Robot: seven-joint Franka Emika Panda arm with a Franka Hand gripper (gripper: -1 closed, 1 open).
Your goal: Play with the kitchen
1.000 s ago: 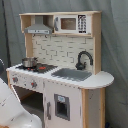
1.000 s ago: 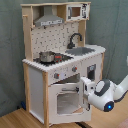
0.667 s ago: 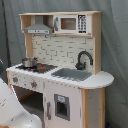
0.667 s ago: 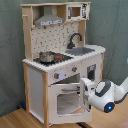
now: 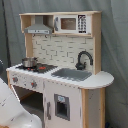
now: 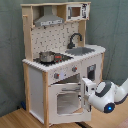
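Pincer (image 6: 86, 86) at the kitchen's (image 6: 35, 75) oven door (image 6: 65, 100).

One toy kitchen (image 6: 60, 60), bearing one metal pot (image 6: 46, 56) on its stovetop, one black faucet (image 5: 83, 59) over one grey sink (image 5: 71, 74), one microwave (image 5: 72, 23), one grey hood (image 5: 38, 27).

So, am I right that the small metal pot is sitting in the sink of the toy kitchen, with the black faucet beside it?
Not quite. The pot sits on the stovetop, not in the sink; both exterior views show this. The black faucet stands by the sink of the toy kitchen, which looks empty.
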